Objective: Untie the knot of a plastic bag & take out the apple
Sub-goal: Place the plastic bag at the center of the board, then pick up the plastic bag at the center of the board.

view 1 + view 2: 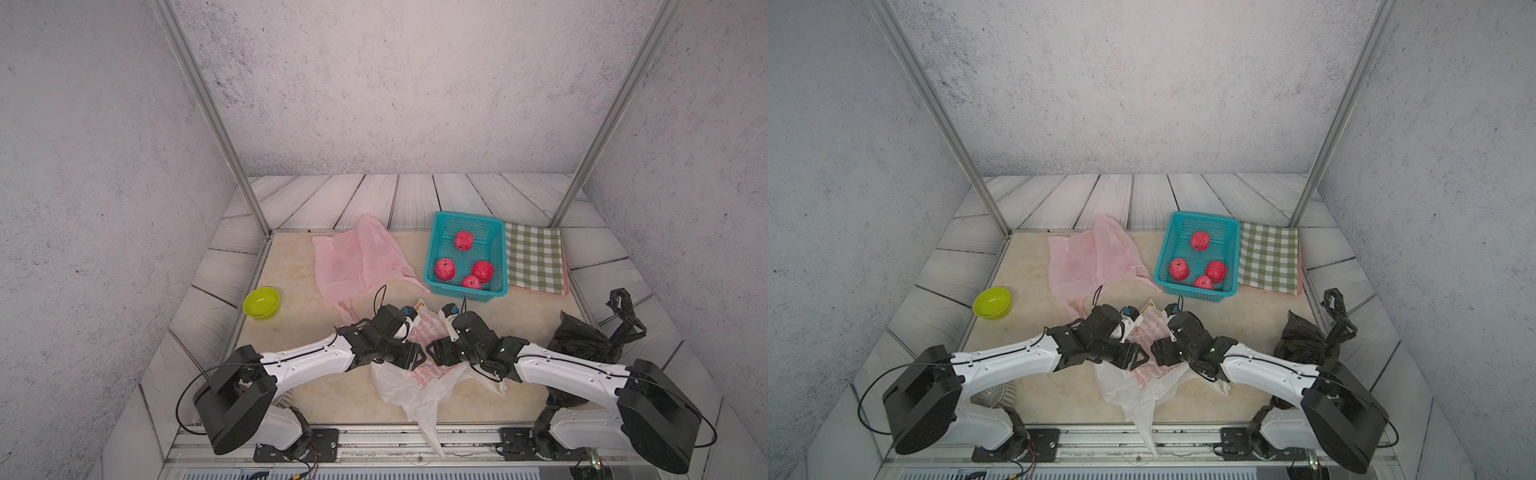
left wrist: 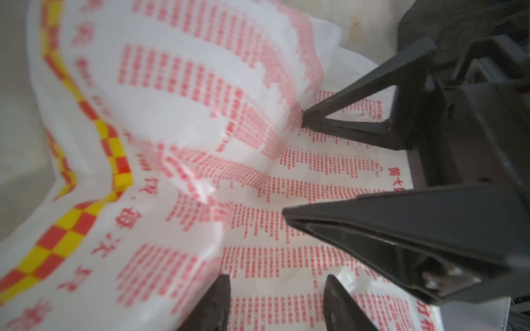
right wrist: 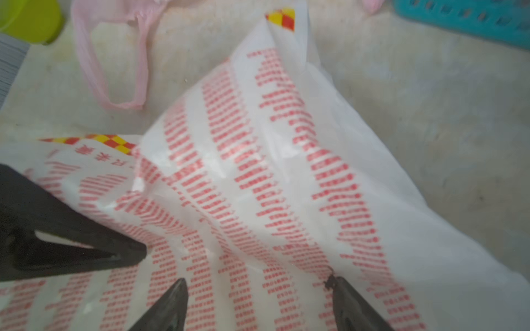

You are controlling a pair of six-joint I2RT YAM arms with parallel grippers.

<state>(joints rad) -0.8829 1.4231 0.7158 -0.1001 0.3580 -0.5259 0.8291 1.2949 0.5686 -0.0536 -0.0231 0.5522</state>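
Well out to the left claw's (image 2: 276,289) left, a green bowl (image 1: 261,302) sits by the table's (image 1: 299,374) left edge, with bare table between them. Beyond that claw lies a flat pink bag (image 1: 353,262), its handle loop nearest. The left claw's jaws stand partly apart over the white printed bag (image 1: 415,386), gripping nothing. That bag is spread beneath both claws, and its tail drapes over the table's front edge. The right claw (image 3: 256,289) faces the left, tips almost meeting, jaws wide and holding nothing, one tip against a fold of the bag. Just beyond it stands a teal basket (image 1: 436,286) holding four apples (image 1: 463,240). I cannot tell whether the white bag holds one. A checked cloth (image 1: 534,257) lies against the basket's right side. To the right claw's right, a black bag (image 1: 582,345) crowds the table's right edge.
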